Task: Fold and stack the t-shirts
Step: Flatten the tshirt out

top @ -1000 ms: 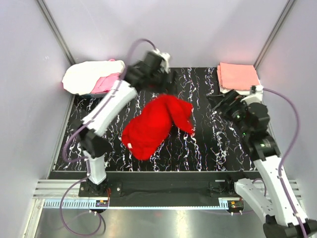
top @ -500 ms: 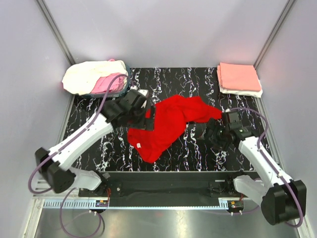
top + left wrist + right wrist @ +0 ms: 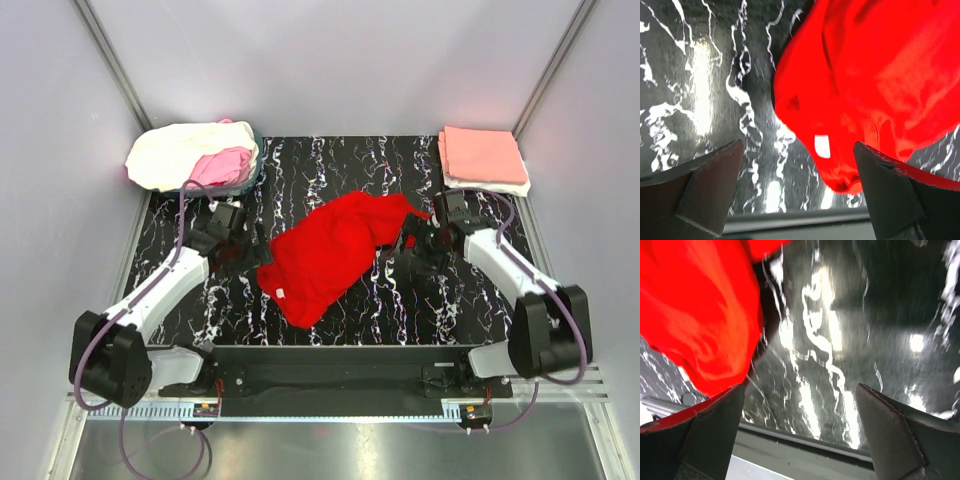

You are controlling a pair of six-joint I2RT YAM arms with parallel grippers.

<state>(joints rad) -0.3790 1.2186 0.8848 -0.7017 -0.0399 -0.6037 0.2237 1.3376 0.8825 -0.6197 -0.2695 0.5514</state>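
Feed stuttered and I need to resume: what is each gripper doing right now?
Left gripper: jaws open, holding nothing; red t-shirt just ahead.
Right gripper: jaws open, holding nothing.

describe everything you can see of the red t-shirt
The red t-shirt is bright, soft plain cloth, crumpled and unfolded, spread diagonally across the middle of the black marbled table, resting on it. A small white tag shows near its near-left corner. The left gripper and right gripper stand open at its left and right edges, neither clamping it.
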